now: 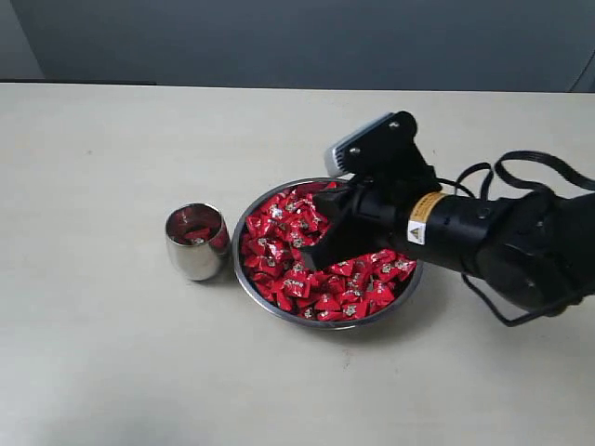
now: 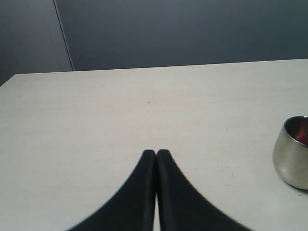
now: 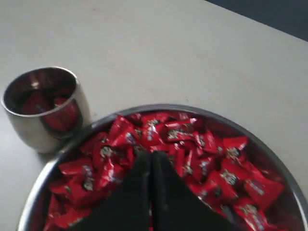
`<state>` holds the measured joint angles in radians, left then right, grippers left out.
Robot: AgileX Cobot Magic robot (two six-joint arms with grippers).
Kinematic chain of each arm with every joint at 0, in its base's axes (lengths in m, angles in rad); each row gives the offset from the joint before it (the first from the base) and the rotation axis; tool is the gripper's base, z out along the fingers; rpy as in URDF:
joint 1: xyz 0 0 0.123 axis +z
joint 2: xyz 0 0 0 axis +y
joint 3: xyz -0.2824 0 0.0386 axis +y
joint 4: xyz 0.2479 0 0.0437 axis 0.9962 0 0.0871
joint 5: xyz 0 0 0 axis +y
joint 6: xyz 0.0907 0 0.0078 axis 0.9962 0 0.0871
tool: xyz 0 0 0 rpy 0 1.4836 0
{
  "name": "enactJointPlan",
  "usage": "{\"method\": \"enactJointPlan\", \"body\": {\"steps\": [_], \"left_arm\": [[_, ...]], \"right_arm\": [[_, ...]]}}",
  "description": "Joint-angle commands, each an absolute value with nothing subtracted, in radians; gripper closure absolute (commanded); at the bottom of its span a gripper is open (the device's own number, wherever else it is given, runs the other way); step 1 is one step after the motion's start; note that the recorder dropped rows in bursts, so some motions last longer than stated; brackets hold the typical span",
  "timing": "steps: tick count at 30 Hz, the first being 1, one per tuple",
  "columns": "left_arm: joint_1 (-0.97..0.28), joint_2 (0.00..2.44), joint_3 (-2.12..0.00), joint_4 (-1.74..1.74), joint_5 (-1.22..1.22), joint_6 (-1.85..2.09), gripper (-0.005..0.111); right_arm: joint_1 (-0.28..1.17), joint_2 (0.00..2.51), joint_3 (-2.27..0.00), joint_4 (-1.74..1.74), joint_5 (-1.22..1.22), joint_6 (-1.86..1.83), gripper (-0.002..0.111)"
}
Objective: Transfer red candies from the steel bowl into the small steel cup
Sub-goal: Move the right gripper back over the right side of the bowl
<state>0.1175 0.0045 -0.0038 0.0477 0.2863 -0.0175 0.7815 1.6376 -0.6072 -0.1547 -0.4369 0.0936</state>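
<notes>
Red candies [image 1: 270,251] fill the bowl [image 1: 237,255] just beside the cup [image 1: 197,243]; the right gripper [image 1: 311,260] moves closed above them, nothing visibly pinched, so a lift now may well come up empty.

A broad table [image 1: 112,353] with a pale cream, matte top fills most of every view. In the left wrist view its surface shows faint streaks like wood grain and a few tiny dark specks. Its far edge runs straight across the upper part of the exterior view, and behind it stands a plain, dark blue-grey wall [image 1: 279,37]. In the left wrist view a thin vertical line [image 2: 62,33] splits that backdrop, with a slightly lighter grey panel [image 2: 29,38] on one side, perhaps a corner or a door edge. The light is even and diffuse, leaving only soft, blurred shadows on the tabletop
</notes>
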Motion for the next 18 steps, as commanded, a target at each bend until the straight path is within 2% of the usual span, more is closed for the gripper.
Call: {"method": "enactJointPlan", "body": {"steps": [1,8,18], "left_arm": [[0.118,0.000,0.000,0.045,0.284,-0.019,0.106],[0.118,0.000,0.000,0.045,0.284,-0.019,0.106],[0.118,0.000,0.000,0.045,0.284,-0.019,0.106]], "right_arm": [[0.719,1.558,-0.556,-0.154,-0.372,0.078,0.109],[0.656,1.506,-0.512,-0.160,-0.334,0.045,0.109],[0.656,1.564,-0.564,-0.160,-0.256,-0.007,0.109]]}}
